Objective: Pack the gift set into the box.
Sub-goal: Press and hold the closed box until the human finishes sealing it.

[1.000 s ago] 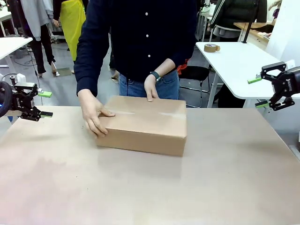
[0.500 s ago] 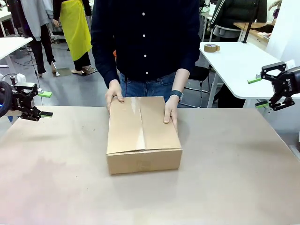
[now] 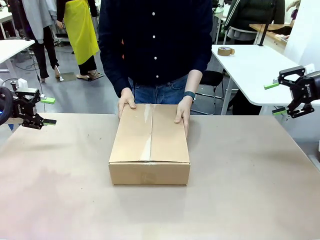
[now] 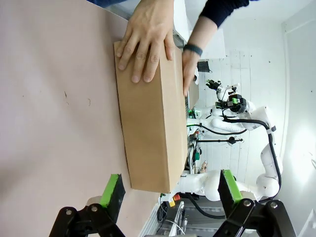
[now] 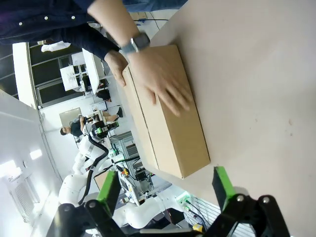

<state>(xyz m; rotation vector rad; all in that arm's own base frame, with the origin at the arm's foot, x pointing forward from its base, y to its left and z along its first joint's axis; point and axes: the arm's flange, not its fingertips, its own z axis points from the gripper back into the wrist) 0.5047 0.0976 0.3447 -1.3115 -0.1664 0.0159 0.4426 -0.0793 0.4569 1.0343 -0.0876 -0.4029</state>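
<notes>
Two hands are being laid flat on the box [image 3: 149, 142], the bare-wrist hand [image 3: 126, 102] on one far corner and the watch hand [image 3: 183, 114] on the other. Best guess, the carton is being squared up and steadied, or its top flaps are being pressed down. The box is being rested on the middle of the worktop [image 3: 240, 195], a bit toward the person's side, with a short end pointed at the robot. The flaps are being kept shut, and a pale strip, maybe tape, is being shown along the seam. With the top closed like that, whether the gift set is already packed inside can't be told.

Both sets of jaws are being held wide open, and nothing is being gripped or touched by either. The left jaws are being parked over the worktop's far left corner and the right jaws up by the right edge, both well apart from the box. From the left wrist, the green pads [image 4: 112, 190] are being seen spread, with the box lying farther off.
</notes>
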